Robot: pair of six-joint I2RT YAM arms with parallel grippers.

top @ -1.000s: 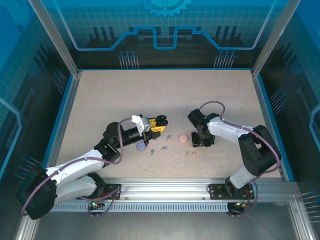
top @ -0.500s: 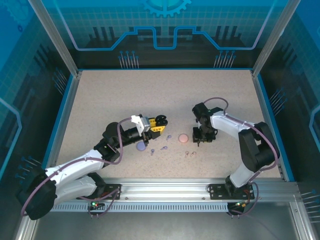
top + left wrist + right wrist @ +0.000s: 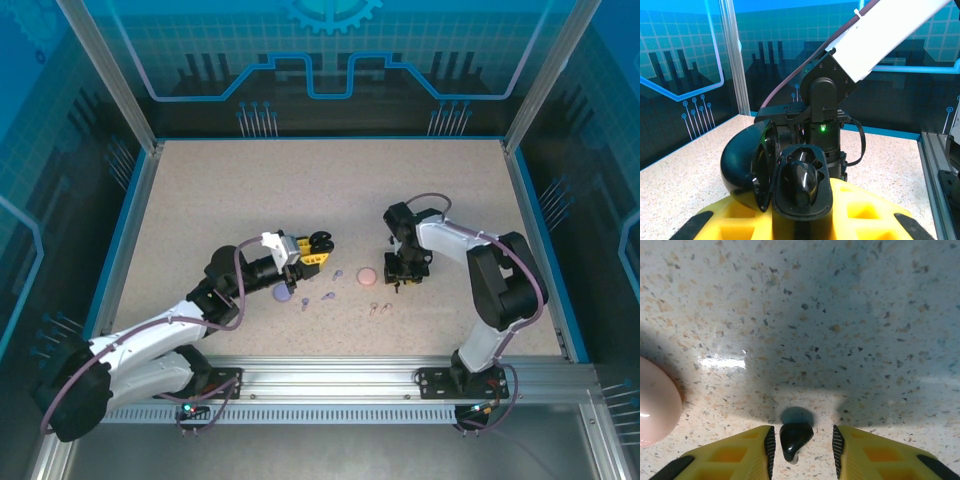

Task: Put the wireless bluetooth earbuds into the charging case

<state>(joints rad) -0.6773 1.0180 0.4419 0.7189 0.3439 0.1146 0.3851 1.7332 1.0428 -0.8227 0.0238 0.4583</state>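
risk, pinch: the black earbud [image 3: 794, 436] lies on the table [image 3: 850, 330] between the fingers of the right gripper [image 3: 801, 442], nearer the pad on the left of the right wrist view. if the jaws close as they stand, that pad likely meets it first and may shove or spin it instead of trapping it.
risk, shape: the earbud is tiny, glossy and rounded, so i judge a squeeze on its bulb could squirt it out forward.
risk, neighbour: the pink case [image 3: 655, 405] sits near on the left of that view; a flicked earbud could roll against it.
risk, seating: the black case [image 3: 800, 185] is held off the table at a tilt, so an earbud brought in at the wrong angle could perch on the rim or drop.
risk, loose items: lavender earbuds [image 3: 327, 295] and pink earbuds [image 3: 378, 307] lie on the table between the arms; a low sweep could scatter them.
right gripper: jaws partly apart, a gap showing on each side of the black earbud; it holds nothing and no contact is visible.
left gripper [image 3: 318, 245]: clamped on the black case, whose lid is swung open to the left in the left wrist view; whether an earbud already sits inside i cannot tell.
elsewhere: a lavender case [image 3: 283, 294] rests on the table just beside the left arm.
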